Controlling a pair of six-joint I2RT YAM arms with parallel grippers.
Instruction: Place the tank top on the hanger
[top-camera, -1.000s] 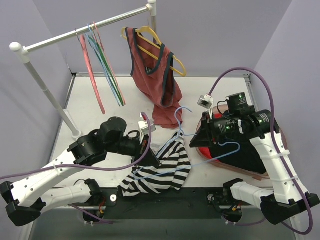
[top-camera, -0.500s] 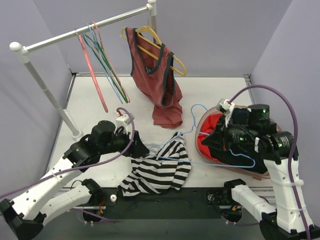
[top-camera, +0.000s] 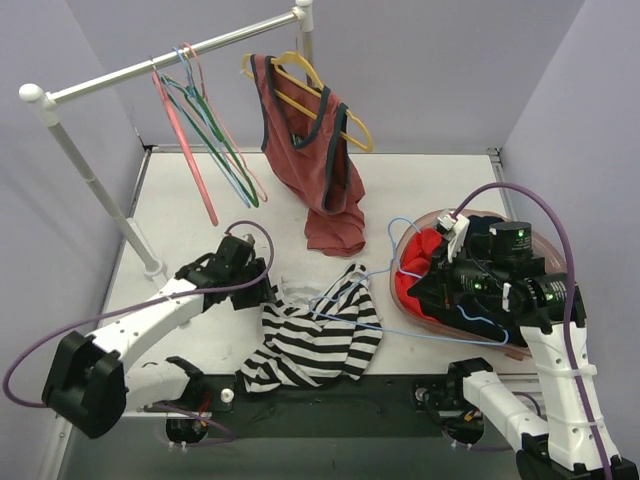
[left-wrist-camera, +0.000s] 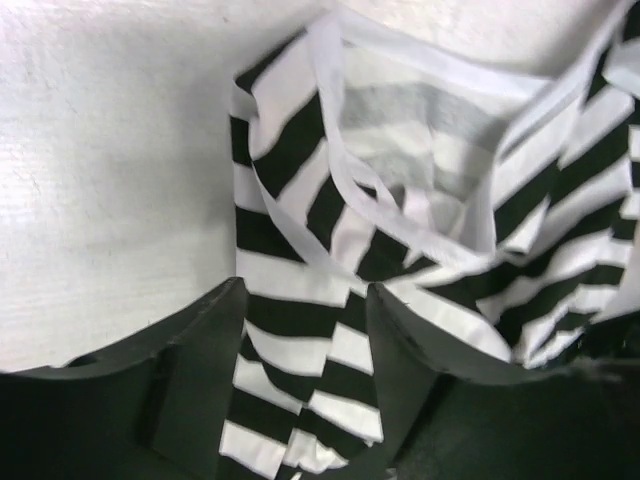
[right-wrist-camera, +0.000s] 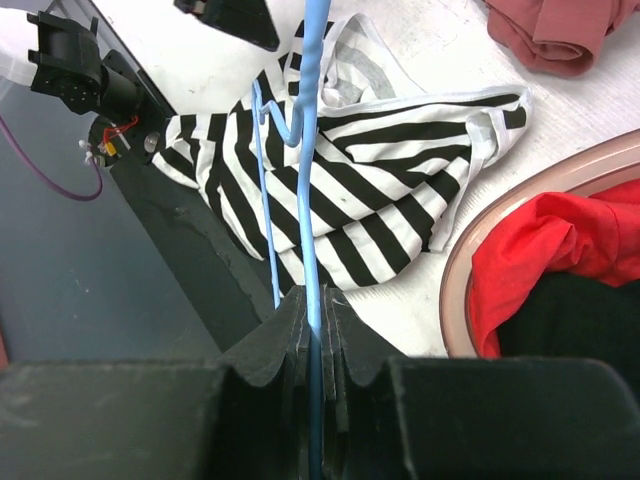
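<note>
The black-and-white striped tank top (top-camera: 322, 342) lies crumpled on the table near the front edge. My left gripper (top-camera: 264, 292) is at its left edge. In the left wrist view this gripper (left-wrist-camera: 305, 292) is open, and a fold of the tank top (left-wrist-camera: 300, 340) lies between its fingers (left-wrist-camera: 205, 360). My right gripper (right-wrist-camera: 320, 300) is shut on the thin light-blue hanger (right-wrist-camera: 311, 150), whose wire reaches out over the tank top (right-wrist-camera: 390, 170). From above, the hanger (top-camera: 440, 336) runs from the right gripper (top-camera: 425, 288) towards the top.
A pink basin (top-camera: 470, 218) with a red cloth (right-wrist-camera: 545, 245) and a black garment (right-wrist-camera: 585, 325) sits under my right arm. A rust-red tank top (top-camera: 322, 165) on a yellow hanger and several hangers (top-camera: 190, 160) hang from the white rack (top-camera: 85, 178) at the back.
My left gripper has opened and drawn back to the striped top's left edge. My right gripper has shut on the blue hanger and carried it right, over the basin.
</note>
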